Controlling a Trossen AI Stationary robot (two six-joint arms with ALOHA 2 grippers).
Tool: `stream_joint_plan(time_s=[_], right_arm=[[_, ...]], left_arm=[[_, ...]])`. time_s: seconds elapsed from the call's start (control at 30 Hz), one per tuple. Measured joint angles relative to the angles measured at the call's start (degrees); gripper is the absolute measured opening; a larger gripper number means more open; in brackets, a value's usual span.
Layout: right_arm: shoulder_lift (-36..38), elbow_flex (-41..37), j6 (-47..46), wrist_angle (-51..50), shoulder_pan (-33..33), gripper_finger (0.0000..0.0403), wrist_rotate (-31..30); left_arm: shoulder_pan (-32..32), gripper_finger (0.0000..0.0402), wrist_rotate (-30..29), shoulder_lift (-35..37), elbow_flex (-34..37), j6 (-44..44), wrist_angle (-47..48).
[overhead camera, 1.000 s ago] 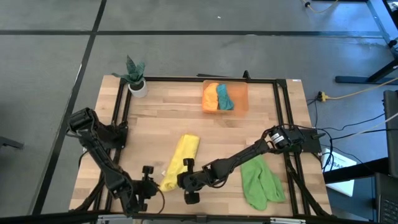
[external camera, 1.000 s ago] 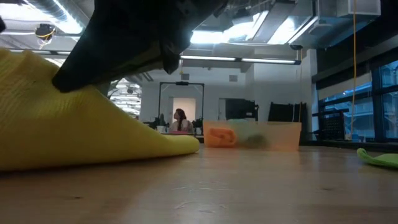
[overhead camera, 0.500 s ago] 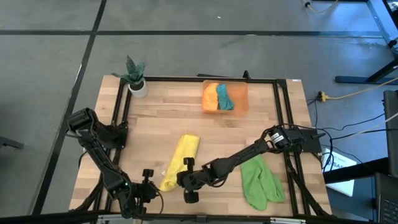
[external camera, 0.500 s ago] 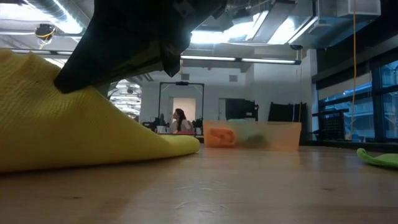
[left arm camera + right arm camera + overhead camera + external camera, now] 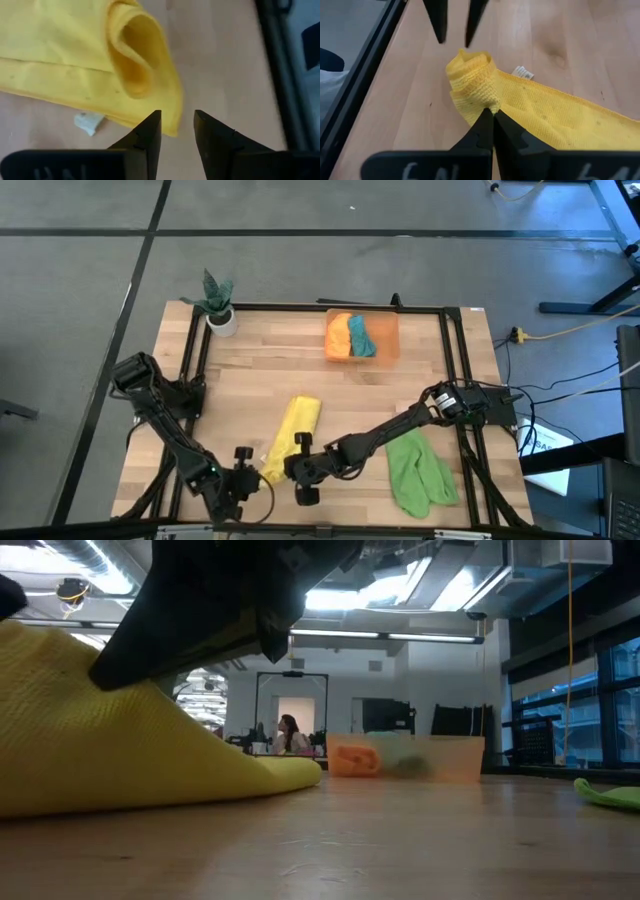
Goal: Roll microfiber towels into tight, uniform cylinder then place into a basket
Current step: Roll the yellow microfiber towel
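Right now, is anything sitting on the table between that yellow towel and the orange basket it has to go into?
Nothing visible: only bare wood lies between the yellow towel and the basket; the plant stands off in a far corner.

four towels (image 5: 292,435), one basket (image 5: 386,328), one potted plant (image 5: 218,304), two arms (image 5: 165,430)

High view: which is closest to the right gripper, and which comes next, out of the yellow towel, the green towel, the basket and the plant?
From the right gripper, which pinches the yellow towel:
1. Yellow towel, touching it.
2. Green towel, off toward the table's right side.
3. Basket, at the far edge.
4. Plant, far left corner.
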State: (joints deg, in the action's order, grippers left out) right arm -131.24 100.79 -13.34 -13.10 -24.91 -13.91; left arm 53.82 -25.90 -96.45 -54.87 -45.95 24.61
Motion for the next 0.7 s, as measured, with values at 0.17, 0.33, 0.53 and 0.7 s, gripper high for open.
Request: stream_joint_plan(time_s=[0.17,0.33,0.53,0.7], right_arm=[[0.3,0.0,-1.5,-0.2,0.2,0.0005,0.0],[0.9,0.0,-4.7,-0.2,0.2,0.0005,0.0],[0.9,0.0,-10.5,-1.4,0.0,0.0005,0.8],[0.9,0.0,-17.0,-1.9,-1.4,0.0005,1.2]], left_arm=[[-1.1,0.0108,-0.2,0.0,1.3,0.0,0.1],[-0.7,0.011,-0.3,0.0,1.5,0.4,0.1],[0.4,0.0108,-0.4,0.0,1.5,0.1,0.3],[1.1,0.0109,-0.4,0.0,1.5,0.0,0.2]])
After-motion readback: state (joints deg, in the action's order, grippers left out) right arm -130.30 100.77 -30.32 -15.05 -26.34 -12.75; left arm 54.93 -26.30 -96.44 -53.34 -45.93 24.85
